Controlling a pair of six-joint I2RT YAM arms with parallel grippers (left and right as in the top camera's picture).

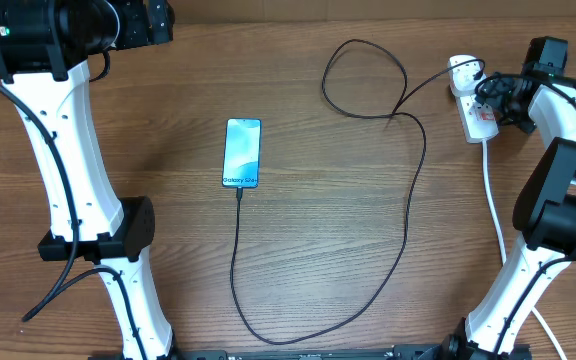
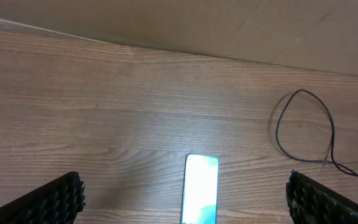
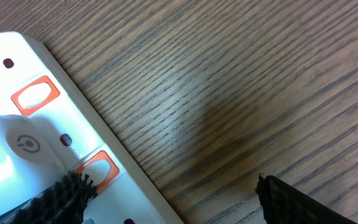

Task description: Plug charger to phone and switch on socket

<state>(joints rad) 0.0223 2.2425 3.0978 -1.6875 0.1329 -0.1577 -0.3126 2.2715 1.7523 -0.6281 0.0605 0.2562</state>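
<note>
The phone lies flat mid-table, teal screen up; it also shows at the bottom of the left wrist view. The black charger cable runs from the phone's near end, loops round the front and right, and reaches the white plug in the socket strip. My right gripper is open right over the strip; one finger rests at an orange-framed switch, with the white plug beside it. My left gripper is open, high above the table's far left.
The strip's thick white cord runs down the right side toward the right arm's base. The left arm's base stands at the near left. A second orange switch is farther along the strip.
</note>
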